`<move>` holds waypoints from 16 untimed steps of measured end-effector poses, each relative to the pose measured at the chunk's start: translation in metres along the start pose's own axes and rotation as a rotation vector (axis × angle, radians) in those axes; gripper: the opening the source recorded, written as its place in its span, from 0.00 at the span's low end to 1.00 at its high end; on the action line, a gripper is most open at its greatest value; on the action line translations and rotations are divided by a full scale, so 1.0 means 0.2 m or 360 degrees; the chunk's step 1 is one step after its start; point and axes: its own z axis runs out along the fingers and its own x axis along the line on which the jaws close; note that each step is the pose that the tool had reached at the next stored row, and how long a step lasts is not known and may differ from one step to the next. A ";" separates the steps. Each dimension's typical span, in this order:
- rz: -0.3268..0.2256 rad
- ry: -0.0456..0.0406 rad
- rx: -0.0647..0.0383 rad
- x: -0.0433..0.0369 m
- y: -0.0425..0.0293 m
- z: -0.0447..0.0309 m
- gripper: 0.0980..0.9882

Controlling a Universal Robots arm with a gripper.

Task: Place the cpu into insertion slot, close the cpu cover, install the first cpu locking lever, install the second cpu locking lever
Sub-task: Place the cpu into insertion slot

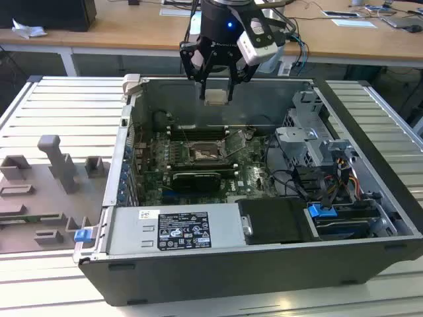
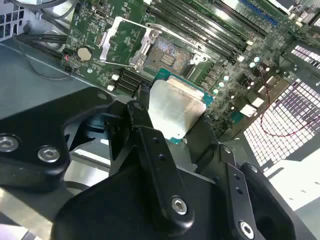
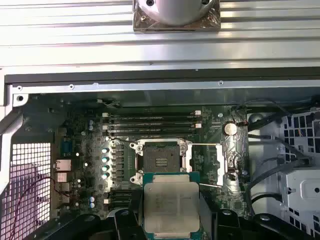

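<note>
I have the claw [image 1: 217, 91] pinching the chip [image 1: 217, 98] by two opposite edges, hanging well above the open computer case [image 1: 218, 277]. Below the claw the socket [image 3: 161, 160] lies bare, and the cover [image 3: 220, 163] stands open just beside it.

My worry is skew. If the chip comes down tilted or turned the wrong way, its edge could catch the socket frame and bend the fine contacts. A loose pinch could let it slip onto the board [image 3: 80, 150]. The cover, if it drops, would block the way.

Under the case is a ribbed metal counter [image 1: 59, 105]. Grey moulded holders [image 1: 56, 175] sit off to the exterior view's left of the claw, and a wooden desk [image 1: 132, 30] stands behind it.
</note>
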 end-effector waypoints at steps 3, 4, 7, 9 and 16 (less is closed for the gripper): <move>0.0080 -0.0007 -0.0002 0.000 0.000 0.001 0.49; 0.0087 -0.0008 -0.0002 0.000 0.000 0.001 0.49; 0.0111 -0.0010 -0.0002 0.000 0.000 0.001 0.49; 0.0125 -0.0011 -0.0002 0.000 0.000 0.001 0.49; 0.0187 -0.0017 -0.0004 0.000 0.000 0.003 0.49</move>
